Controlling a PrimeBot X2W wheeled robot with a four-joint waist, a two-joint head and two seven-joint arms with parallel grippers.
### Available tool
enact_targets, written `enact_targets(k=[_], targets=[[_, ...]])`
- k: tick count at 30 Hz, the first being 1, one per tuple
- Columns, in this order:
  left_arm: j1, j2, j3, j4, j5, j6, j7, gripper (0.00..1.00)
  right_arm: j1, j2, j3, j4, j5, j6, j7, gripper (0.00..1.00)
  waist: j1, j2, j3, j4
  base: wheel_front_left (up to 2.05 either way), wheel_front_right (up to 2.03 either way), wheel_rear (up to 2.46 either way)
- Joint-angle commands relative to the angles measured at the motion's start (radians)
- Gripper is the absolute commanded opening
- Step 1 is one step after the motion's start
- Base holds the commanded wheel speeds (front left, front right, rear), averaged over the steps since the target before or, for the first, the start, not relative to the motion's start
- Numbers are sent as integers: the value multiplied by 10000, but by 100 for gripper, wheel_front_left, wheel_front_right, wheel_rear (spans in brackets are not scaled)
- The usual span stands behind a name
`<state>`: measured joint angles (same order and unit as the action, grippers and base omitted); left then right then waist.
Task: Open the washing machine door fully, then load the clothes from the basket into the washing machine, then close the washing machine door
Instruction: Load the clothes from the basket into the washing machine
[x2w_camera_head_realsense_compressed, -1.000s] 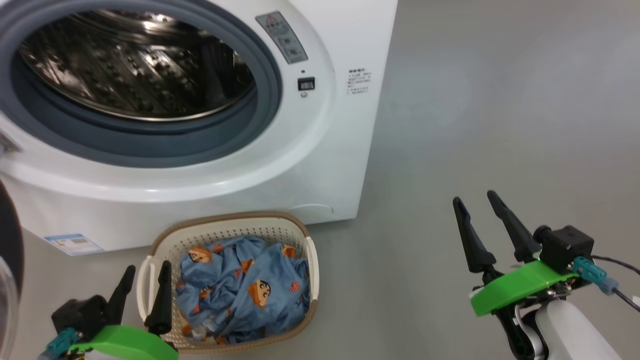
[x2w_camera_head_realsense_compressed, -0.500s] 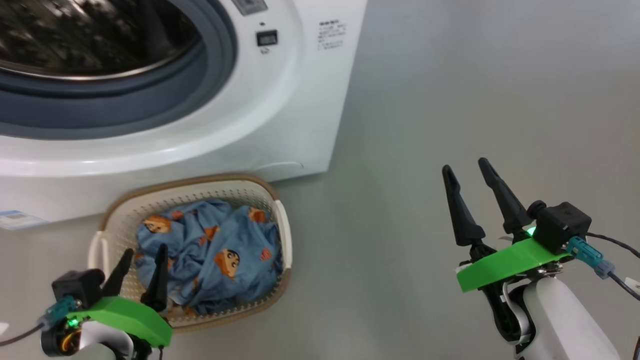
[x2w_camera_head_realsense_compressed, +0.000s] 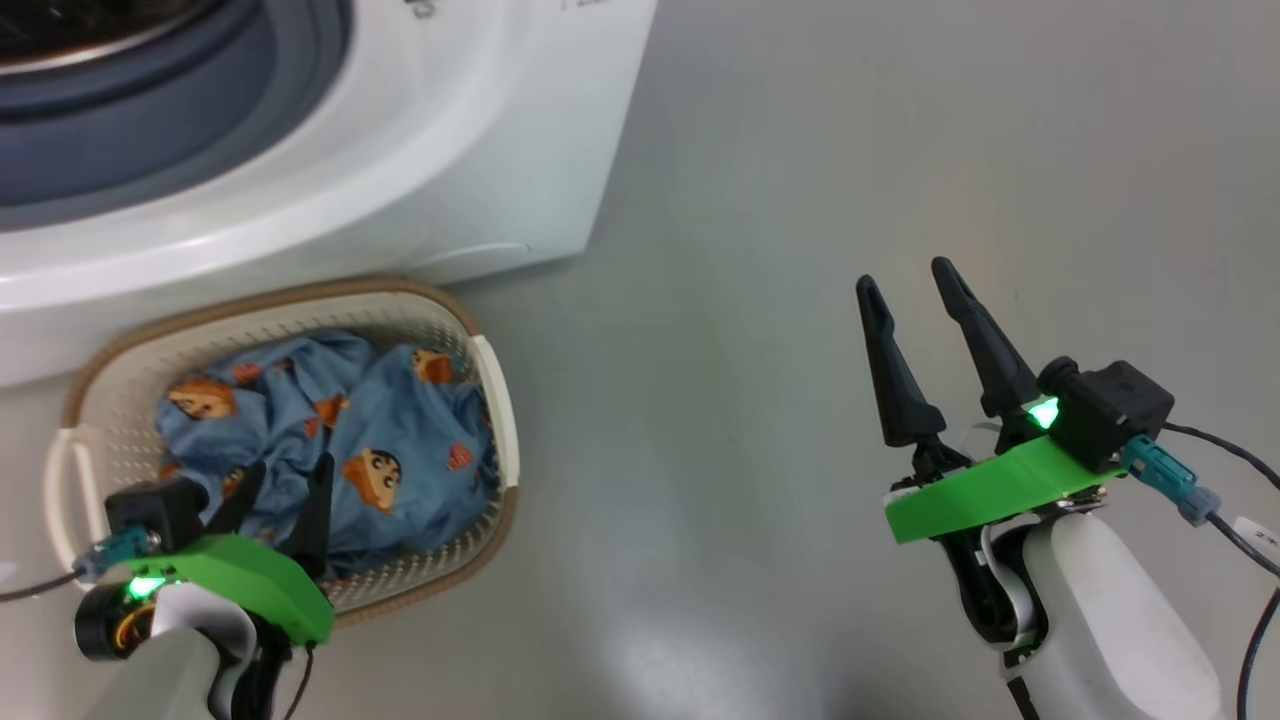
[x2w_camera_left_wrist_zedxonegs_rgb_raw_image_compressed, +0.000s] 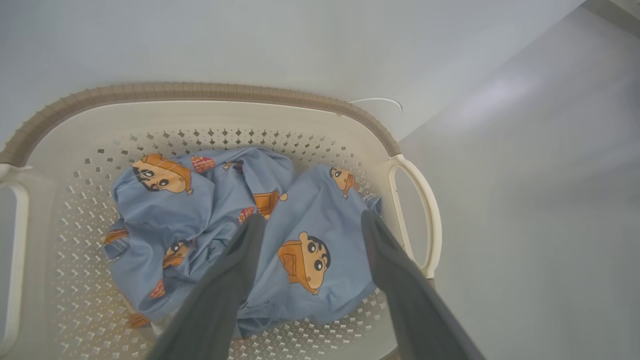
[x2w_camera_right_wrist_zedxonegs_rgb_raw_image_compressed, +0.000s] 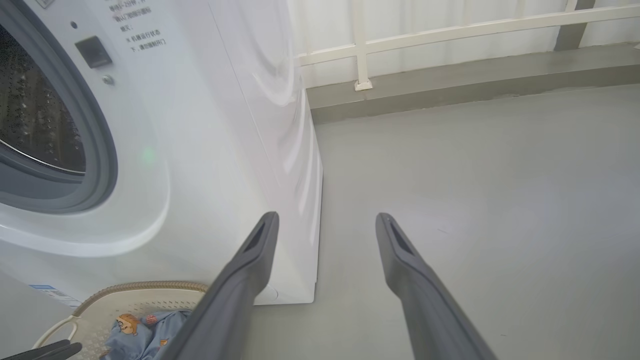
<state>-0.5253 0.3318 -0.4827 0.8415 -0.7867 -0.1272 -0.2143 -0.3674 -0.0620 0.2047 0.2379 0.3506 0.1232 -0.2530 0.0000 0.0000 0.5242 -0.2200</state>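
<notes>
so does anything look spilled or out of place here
Nothing stands out. The clothes are crumpled but all inside the basket, which sits upright on the floor in front of the washing machine; nothing hangs over its rim.

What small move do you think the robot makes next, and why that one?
Probably lower the left gripper straight down into the clothes. Its fingers stand open right over the blue pile in the basket, holding nothing, and the washing machine has its mouth uncovered, ready for loading. The right gripper, also open, is off to the side over the floor.
</notes>
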Motion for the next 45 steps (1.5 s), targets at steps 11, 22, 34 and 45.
enact_targets(k=[11, 22, 34, 45], targets=[[-1590, 966, -1164, 1024, -1046, -34, 806, 100, -592, 115, 481, -600, 183, 75, -88, 100, 0, 0, 1971, -678, 0, 0, 0], [-3041, 1785, -2176, 1768, -1621, -34, 1048, 100, -885, 117, 664, -1058, 577, 75, -88, 100, 0, 0, 3360, -1135, 0, 0, 0], [-3770, 2174, -3334, 1589, -2337, -34, 1754, 100, -967, 117, 717, -1277, 841, 75, -88, 100, 0, 0, 4008, -1349, 0, 0, 0], [-4140, 2220, -3990, 1988, -2867, -34, 1790, 0, -1090, 118, 677, -1256, 823, 75, -88, 100, 0, 0, 4028, -1280, 0, 0, 0]])
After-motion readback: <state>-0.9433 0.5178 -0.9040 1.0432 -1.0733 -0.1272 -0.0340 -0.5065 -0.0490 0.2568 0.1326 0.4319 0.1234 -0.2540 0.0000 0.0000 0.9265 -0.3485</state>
